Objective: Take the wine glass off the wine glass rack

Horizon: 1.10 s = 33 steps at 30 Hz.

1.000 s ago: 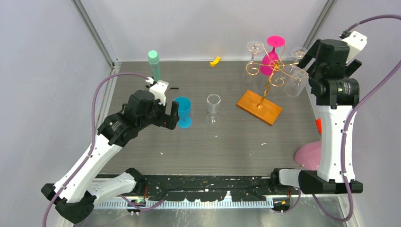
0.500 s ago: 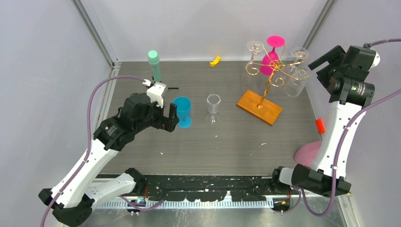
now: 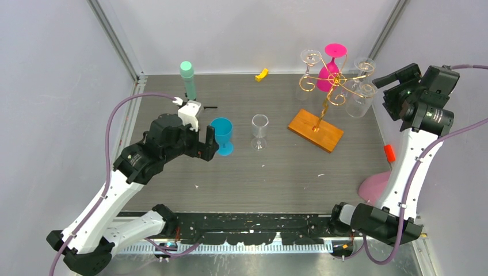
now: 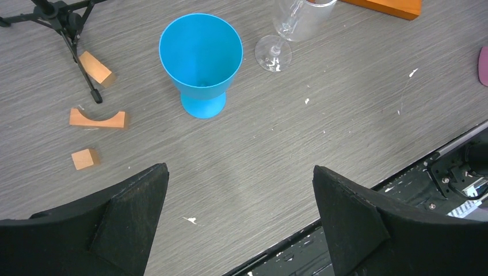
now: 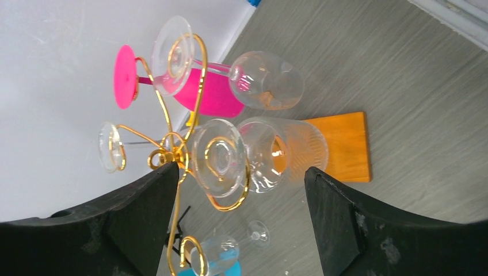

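At far right, right hand (image 5: 241, 168) spread, facing clear wine glass (image 5: 262, 152) hung on gold wire rack w/ wooden base (image 3: 332, 86); left hand (image 4: 239, 168) spread by blue plastic goblet (image 4: 200, 57)

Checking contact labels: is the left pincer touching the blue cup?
Apart. The left wrist view shows bare table between the open left pincer and the blue cup, which stands clear of both fingers.

place: robot lab cell | signs: white panel walls (image 3: 241, 34) — metal frame posts (image 3: 114, 39), grey table (image 3: 288, 172)
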Available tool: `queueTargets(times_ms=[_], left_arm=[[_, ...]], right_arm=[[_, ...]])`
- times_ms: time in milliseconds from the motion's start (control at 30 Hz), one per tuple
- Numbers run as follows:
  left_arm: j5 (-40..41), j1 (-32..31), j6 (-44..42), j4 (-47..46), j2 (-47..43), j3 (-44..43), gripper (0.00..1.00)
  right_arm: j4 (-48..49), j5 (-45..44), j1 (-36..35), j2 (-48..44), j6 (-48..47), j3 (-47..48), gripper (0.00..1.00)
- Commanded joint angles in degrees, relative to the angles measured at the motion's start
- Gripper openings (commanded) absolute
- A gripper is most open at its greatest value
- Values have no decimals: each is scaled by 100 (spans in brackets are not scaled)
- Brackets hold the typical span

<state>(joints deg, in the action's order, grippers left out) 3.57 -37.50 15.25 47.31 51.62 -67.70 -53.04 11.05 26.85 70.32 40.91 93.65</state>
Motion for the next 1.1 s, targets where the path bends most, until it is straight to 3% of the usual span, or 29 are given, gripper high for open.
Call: queueTargets(times_ms=[0, 267, 1067], left_arm=[[-134, -14, 127, -279, -105, 29, 100], [-206, -17, 159, -305, -95, 43, 100], [-280, -18, 218, -430, 66, 132, 100]], right_arm=[[530, 384, 39, -237, 350, -157, 85], [1038, 730, 48, -518, 1083, -829, 81], [1311, 491, 57, -608, 694, -1129, 38]])
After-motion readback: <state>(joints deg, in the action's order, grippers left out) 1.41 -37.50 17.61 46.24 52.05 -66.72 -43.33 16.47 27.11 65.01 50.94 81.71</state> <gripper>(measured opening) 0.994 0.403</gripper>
